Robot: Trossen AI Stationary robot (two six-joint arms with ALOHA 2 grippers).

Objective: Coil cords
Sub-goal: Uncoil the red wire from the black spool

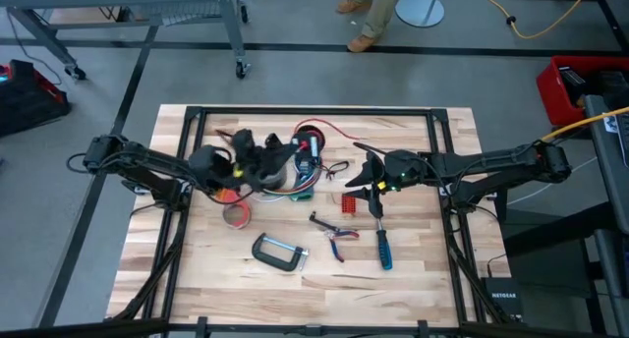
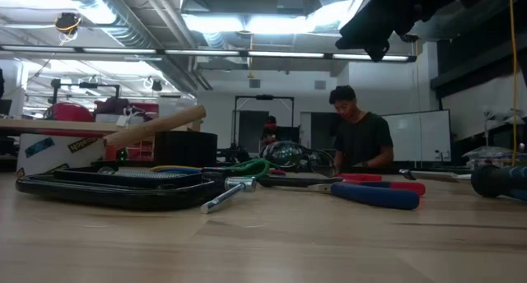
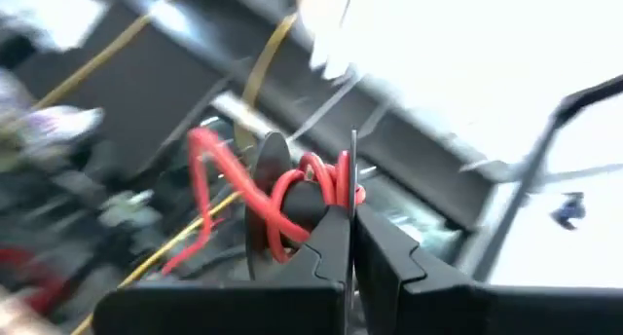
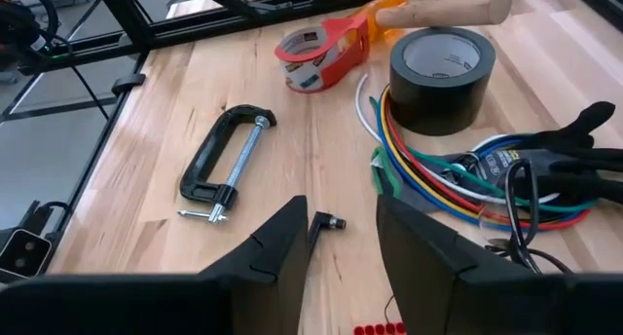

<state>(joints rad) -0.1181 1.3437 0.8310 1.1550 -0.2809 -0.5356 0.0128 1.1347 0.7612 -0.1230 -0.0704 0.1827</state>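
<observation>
The cords (image 4: 467, 184) lie in a loose bundle of red, blue, green, white and black strands on the table's middle (image 1: 307, 181), beside a black tape roll (image 4: 443, 77). My left gripper (image 1: 270, 159) hangs above that pile, shut and tipped upward. A red cord (image 3: 292, 194) loops right at its fingertips (image 3: 336, 242), next to a dark disc (image 3: 265, 194). My right gripper (image 1: 360, 174) hovers open to the right of the pile, with nothing between its fingers (image 4: 282, 252). My left gripper is shut on the red cord, whose loops (image 3: 336, 179) bunch against its fingertips. The fingers themselves hide the exact place of contact. They slant upward, and the cord is lifted off the table, its free strand (image 3: 209, 169) curving slackly away.
A black C-clamp (image 1: 280, 252), red-and-blue pliers (image 1: 334, 235) and a blue-handled screwdriver (image 1: 382, 245) lie toward the near edge. An orange-red tape dispenser (image 4: 321, 48) and a wooden handle (image 4: 438, 14) sit left of the pile. A person (image 2: 358, 139) stands beyond the table.
</observation>
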